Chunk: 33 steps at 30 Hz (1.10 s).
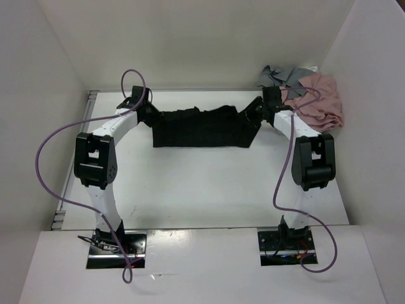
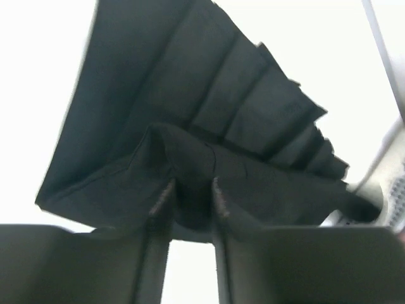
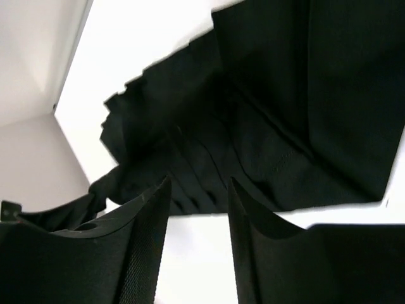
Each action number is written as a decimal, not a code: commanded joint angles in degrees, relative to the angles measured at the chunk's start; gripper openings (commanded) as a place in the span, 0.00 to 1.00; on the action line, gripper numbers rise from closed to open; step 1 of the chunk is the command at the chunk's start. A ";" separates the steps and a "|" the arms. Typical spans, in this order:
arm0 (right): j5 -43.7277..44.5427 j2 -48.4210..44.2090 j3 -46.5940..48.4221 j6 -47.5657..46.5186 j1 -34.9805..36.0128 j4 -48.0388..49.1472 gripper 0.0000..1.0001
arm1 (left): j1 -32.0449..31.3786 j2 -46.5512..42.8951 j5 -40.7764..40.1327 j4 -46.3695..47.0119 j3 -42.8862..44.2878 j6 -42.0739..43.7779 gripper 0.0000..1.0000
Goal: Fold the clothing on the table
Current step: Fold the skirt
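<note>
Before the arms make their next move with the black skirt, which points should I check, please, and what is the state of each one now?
1. Right gripper open, nothing between its fingers: ok.
2. Left gripper free of the black pleated skirt: cannot tell; jaws apart, a fold sits between them.
3. Skirt wholly on the white table: ok.
4. Skirt apart from the pink garment: ok.
5. Skirt smooth at its ends: not ok; bunched beside both grippers.

Crumpled pink garment (image 1: 321, 101) heaped in the far right corner, rumpled grey garment (image 1: 285, 76) just behind it and touching it, plain white enclosure walls (image 1: 209, 38) around.
</note>
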 commanded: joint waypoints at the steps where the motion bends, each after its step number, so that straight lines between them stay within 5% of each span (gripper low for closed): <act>1: 1.35 3.20 5.28 -1.37 -0.09 3.42 0.47 | 0.43 2.05 -3.29 2.42 2.89 1.08 0.39; 4: 1.88 5.58 8.70 -1.90 -0.09 4.57 0.48 | 0.43 3.54 -4.09 5.14 4.21 1.08 0.57; 9: 3.80 8.05 13.38 -3.65 -0.09 2.91 0.49 | 0.43 7.50 -2.94 3.75 13.33 2.22 0.66; 13: 7.49 2.70 9.01 -5.68 1.23 0.97 0.49 | 0.43 3.75 -4.43 5.06 11.35 3.54 0.74; 18: 10.48 -5.20 -1.88 -5.06 1.23 -0.96 0.60 | -0.35 -6.97 -1.80 9.54 -1.12 4.86 0.75; 24: 11.81 -8.21 -11.30 -4.01 0.01 -2.02 0.61 | -2.56 -12.88 0.13 11.39 -10.98 7.05 0.75; 33: 12.86 -5.23 -14.21 -4.01 -1.67 -2.02 0.63 | -6.59 -18.15 -2.85 11.30 -18.81 9.52 0.76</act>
